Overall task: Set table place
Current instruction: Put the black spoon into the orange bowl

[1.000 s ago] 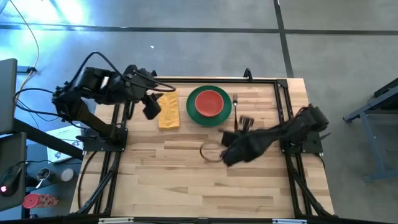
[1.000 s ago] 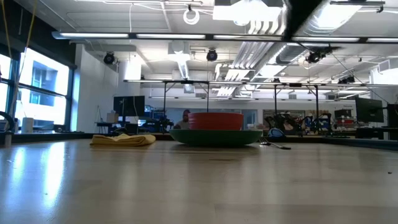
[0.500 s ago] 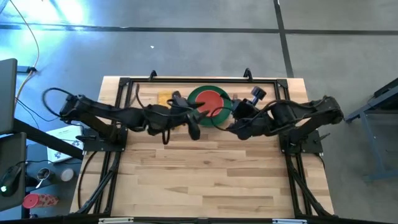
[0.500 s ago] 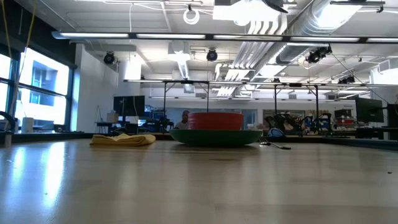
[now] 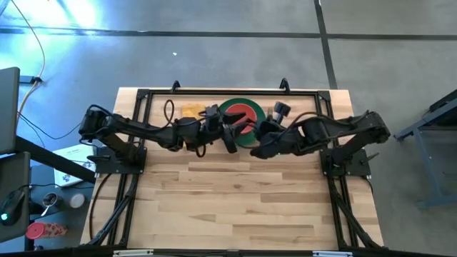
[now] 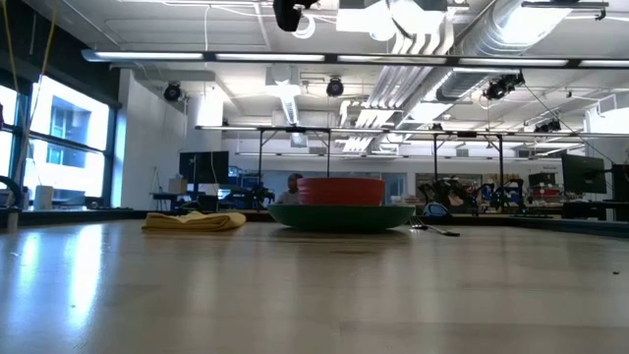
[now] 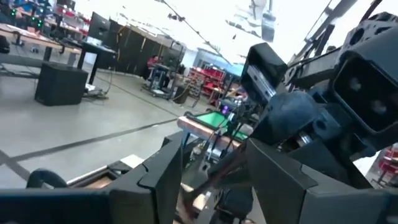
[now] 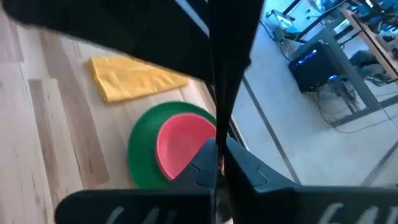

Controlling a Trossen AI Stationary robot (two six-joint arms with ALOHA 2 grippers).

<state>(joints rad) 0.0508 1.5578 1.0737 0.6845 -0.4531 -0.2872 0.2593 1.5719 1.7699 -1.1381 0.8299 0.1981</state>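
Observation:
The green plate [image 5: 230,108] sits flat on the table [image 5: 235,207] near its far edge, and the red bowl [image 5: 243,117] stands in it. The folded yellow napkin [image 5: 188,111] lies flat to the plate's left. Dark cutlery [image 6: 437,230] lies on the table right of the plate in the low view and is hidden under the right arm from above. My left gripper [image 5: 230,139] hangs open in the air over the plate's near left rim. My right gripper [image 5: 255,143] hovers shut just right of it. Neither touches anything.
A black metal frame [image 5: 214,91] runs along the table's far edge, and arm mounts stand at the left and right sides. The two wrists are close together above the plate. Bare planks [image 5: 235,214] fill the table's near half. Workbenches and a seated person show far behind.
My left arm has swung from above the napkin at the far left toward the table's right and now reaches over the plate. My right arm has moved from the table's middle toward the far edge, up to the plate. Plate, bowl, napkin and cutlery have stayed put.

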